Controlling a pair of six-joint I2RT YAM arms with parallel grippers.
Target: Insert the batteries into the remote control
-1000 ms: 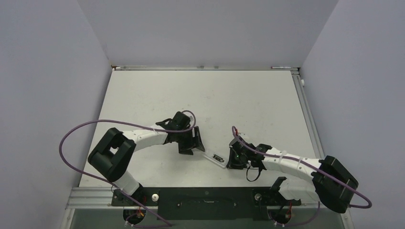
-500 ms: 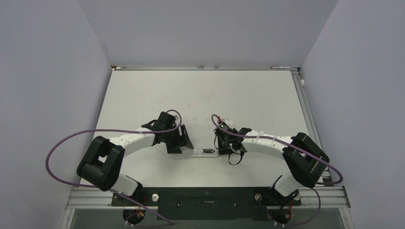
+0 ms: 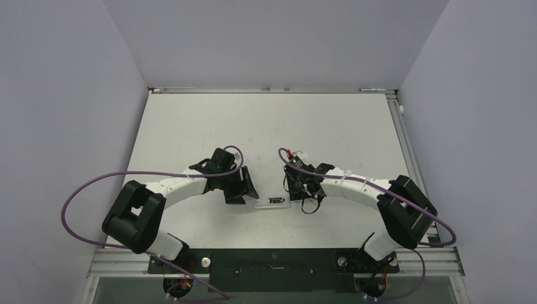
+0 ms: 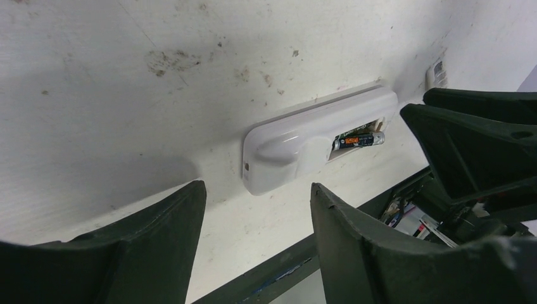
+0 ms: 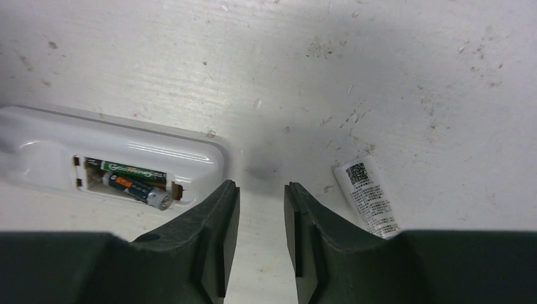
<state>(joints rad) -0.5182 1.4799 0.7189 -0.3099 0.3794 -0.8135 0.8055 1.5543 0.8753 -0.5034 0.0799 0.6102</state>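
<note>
White remote control point(image 5: 44, 149), green-black batteries point(image 5: 130, 179)

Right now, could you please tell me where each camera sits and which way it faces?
Top external: above, behind the bases, looking down on the table; both arms show.
Left wrist: behind the left gripper, facing the remote control; its fingers show.
Right wrist: above the right gripper, facing down at the batteries; its fingers show.
Shared: both wrist views show the remote control.
</note>
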